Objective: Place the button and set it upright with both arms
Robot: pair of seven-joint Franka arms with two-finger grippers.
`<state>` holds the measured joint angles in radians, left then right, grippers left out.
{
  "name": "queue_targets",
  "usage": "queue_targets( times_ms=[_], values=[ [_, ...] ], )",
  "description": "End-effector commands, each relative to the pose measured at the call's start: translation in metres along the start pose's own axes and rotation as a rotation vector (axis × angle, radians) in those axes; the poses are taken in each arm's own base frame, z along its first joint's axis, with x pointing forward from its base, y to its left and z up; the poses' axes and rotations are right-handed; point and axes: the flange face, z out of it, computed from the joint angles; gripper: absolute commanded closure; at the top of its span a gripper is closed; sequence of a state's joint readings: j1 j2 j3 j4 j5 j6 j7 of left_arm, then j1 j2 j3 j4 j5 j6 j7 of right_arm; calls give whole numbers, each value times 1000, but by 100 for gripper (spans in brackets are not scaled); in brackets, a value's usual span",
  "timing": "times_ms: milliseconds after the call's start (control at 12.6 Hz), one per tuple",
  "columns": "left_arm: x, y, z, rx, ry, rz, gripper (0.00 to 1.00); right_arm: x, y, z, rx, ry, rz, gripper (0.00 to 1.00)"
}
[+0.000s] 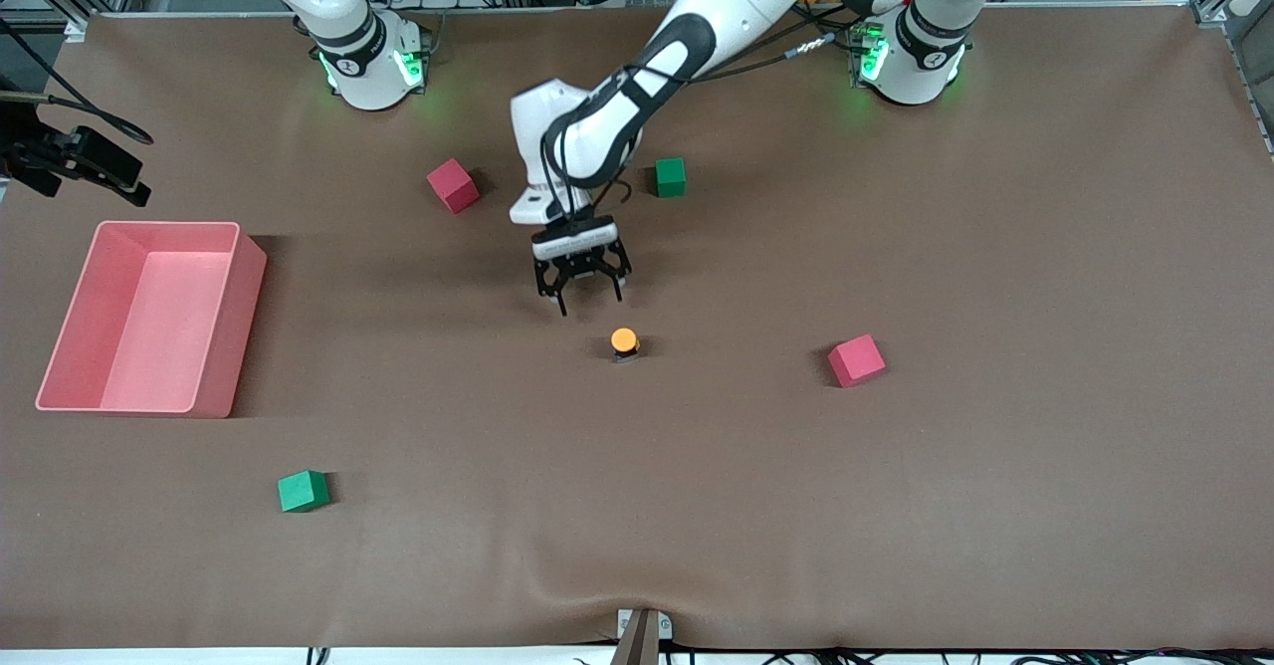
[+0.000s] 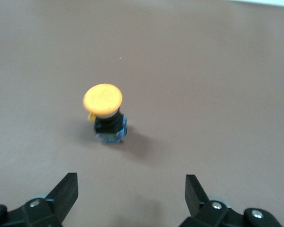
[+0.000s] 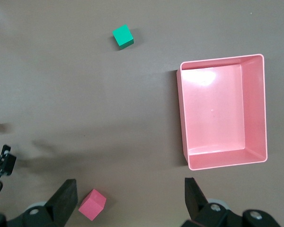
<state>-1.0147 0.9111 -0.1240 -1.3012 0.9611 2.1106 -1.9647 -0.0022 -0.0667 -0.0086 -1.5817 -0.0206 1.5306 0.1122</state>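
The button point(image 1: 624, 341) stands upright on the brown table near its middle, orange cap on top, black body and bluish end below. It also shows in the left wrist view point(image 2: 103, 100), apart from the fingers. My left gripper point(image 1: 589, 302) is open and empty, low over the table just beside the button on the robots' side; the left wrist view shows it too point(image 2: 131, 189). My right gripper point(image 3: 130, 194) is open and empty, high above the table, and at the left edge of the front view.
A pink bin point(image 1: 60, 346), also in the right wrist view point(image 3: 180, 118), stands toward the right arm's end. Red cubes point(image 1: 453, 185) point(image 1: 856, 360) and green cubes point(image 1: 671, 176) point(image 1: 303, 491) lie scattered. My black right gripper juts in at that end.
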Motion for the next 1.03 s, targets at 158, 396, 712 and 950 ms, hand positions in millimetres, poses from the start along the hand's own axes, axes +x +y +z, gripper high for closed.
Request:
queue_targets(
  times_ms=[158, 396, 712, 950],
  values=[
    [93, -5, -95, 28, -262, -1, 0, 3, 3, -3, -2, 0, 0, 0],
    [217, -49, -140, 44, -397, 17, 0, 3, 3, -3, -1, 1, 0, 0],
    [376, -156, -171, 26, -536, 60, 0, 3, 3, -3, 0, 1, 0, 0],
    [449, -238, -182, 63, -561, 114, 0, 4, 3, -3, 0, 4, 0, 0]
  ],
)
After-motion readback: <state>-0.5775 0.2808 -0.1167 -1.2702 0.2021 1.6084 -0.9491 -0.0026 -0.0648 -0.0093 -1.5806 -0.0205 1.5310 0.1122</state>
